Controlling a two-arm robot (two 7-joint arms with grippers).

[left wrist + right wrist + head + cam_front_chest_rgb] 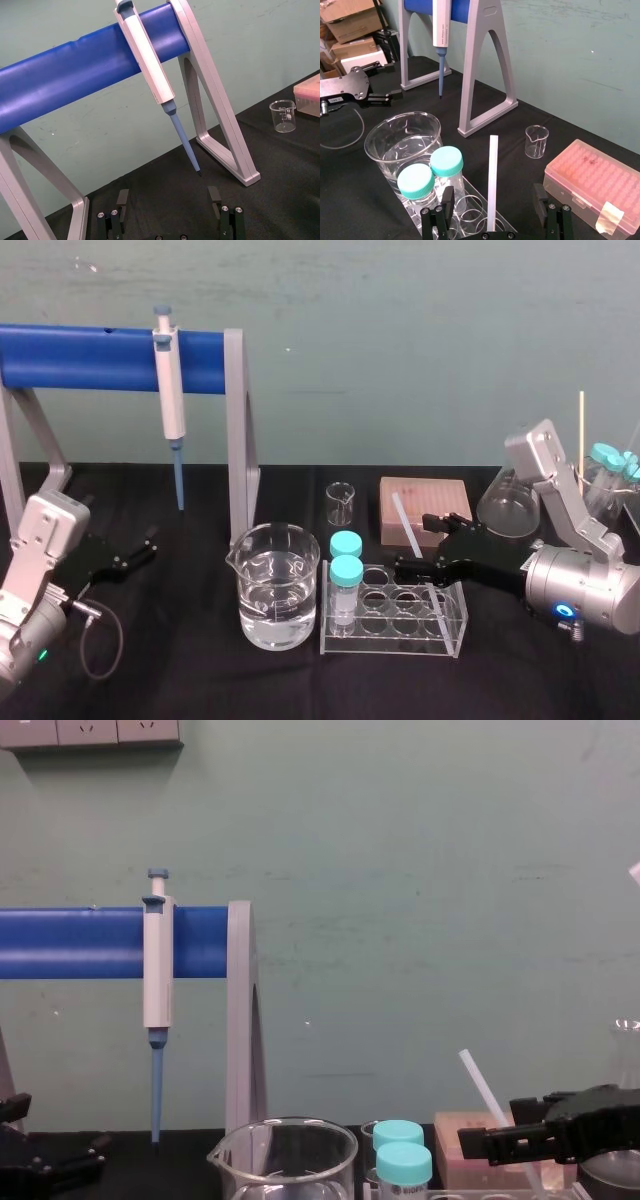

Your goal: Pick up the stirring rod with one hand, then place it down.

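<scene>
Right pincer spread wide by the tube rack, the stirring rod slanting between its fingers, touching neither; left pincer spread too, parked at the worktop's left

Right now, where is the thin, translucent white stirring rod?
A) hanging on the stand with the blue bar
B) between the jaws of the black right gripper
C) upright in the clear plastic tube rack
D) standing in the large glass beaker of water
B: in the right wrist view the stirring rod runs up the middle of the right gripper, whose jaws stand apart on either side with a gap to the rod.
</scene>
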